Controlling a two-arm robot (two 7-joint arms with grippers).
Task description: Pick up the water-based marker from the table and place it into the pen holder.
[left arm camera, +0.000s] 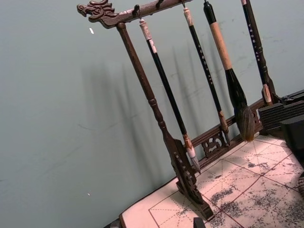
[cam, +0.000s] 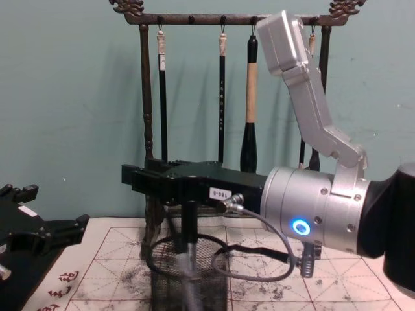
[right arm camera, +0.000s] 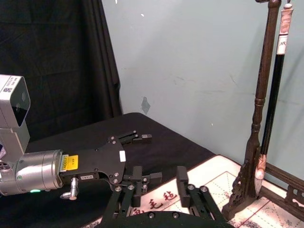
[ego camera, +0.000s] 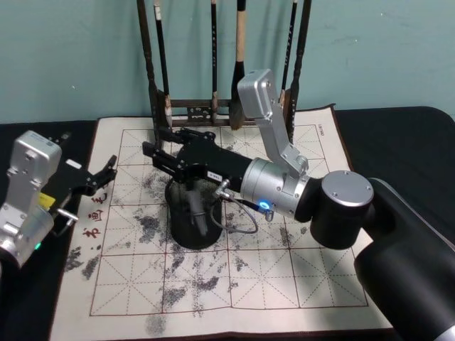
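The right gripper (ego camera: 158, 158) hangs just above the pen holder (ego camera: 192, 217), which stands on the mat's left half, toward the rack. Its fingers are spread apart and grip nothing. The marker (ego camera: 196, 211) stands inside the pen holder, its top just below the fingers. The left gripper (ego camera: 108, 170) sits open and empty near the mat's left edge. The cream mat (ego camera: 298, 277) is blotched with grey ink. A brush rack (cam: 224, 84) stands at the table's far edge against a teal wall.
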